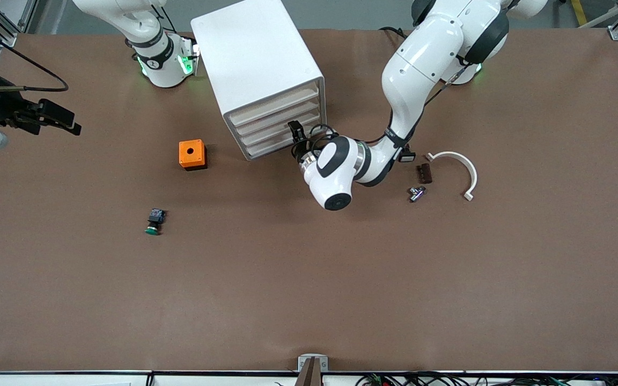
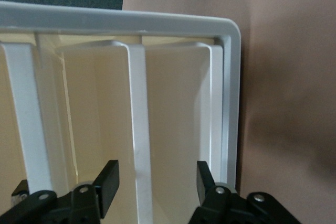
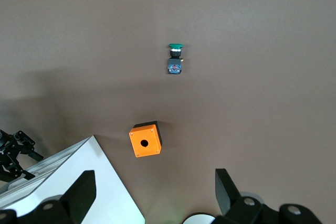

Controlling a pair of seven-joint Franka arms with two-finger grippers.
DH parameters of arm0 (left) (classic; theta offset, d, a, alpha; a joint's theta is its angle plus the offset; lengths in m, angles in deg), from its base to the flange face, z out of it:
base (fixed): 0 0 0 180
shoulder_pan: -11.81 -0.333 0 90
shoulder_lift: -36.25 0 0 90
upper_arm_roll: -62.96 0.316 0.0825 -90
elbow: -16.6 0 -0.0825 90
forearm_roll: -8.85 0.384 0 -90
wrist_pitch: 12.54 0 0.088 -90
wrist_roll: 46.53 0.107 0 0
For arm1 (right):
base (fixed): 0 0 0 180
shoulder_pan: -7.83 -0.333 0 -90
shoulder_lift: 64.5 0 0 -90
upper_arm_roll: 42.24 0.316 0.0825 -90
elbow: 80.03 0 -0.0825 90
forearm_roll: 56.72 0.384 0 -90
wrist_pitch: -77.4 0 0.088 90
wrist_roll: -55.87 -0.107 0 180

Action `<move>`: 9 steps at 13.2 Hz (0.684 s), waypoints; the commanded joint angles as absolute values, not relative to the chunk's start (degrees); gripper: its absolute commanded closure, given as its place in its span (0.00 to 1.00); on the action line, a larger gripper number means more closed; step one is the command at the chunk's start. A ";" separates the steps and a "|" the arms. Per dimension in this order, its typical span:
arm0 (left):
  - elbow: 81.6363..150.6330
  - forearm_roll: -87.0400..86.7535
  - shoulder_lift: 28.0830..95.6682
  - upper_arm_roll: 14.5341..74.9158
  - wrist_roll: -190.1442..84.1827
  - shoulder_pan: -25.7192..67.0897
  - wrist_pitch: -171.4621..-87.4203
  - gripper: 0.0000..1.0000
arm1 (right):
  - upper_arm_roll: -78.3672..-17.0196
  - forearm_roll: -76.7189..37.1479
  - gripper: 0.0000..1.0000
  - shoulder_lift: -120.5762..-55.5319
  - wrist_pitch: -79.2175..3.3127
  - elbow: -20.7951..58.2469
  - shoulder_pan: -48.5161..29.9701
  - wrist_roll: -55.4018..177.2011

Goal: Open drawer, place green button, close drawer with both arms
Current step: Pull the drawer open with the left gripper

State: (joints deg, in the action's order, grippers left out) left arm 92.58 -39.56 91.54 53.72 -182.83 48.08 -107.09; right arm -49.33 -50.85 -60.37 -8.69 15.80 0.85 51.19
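I see the left gripper [image 2: 155,182] at the cabinet [image 1: 258,69] front, fingers [image 2: 107,179] apart, straddling a drawer [image 2: 139,129] front edge, not clamped. Right gripper [image 3: 155,192] waits high, spread wide, over the table's right-arm end; button [image 3: 175,59] and orange box [image 3: 145,140] lie below it.

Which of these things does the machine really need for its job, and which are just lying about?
Needed: cabinet drawer; green button; left hand at the drawer; right hand waiting above the table.

Lying about: orange box; white curved piece; brown block; small metal part.
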 commanded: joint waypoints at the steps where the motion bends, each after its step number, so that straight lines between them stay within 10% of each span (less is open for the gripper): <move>1: 90.87 -40.72 92.15 54.17 -183.64 48.55 -106.58 0.36 | -49.01 -51.97 0.00 -59.93 -9.86 15.77 0.97 52.00; 9: 90.78 -43.53 93.38 54.35 -180.13 50.13 -107.99 0.50 | -49.01 -53.73 0.00 -59.84 -11.01 15.15 -1.05 51.91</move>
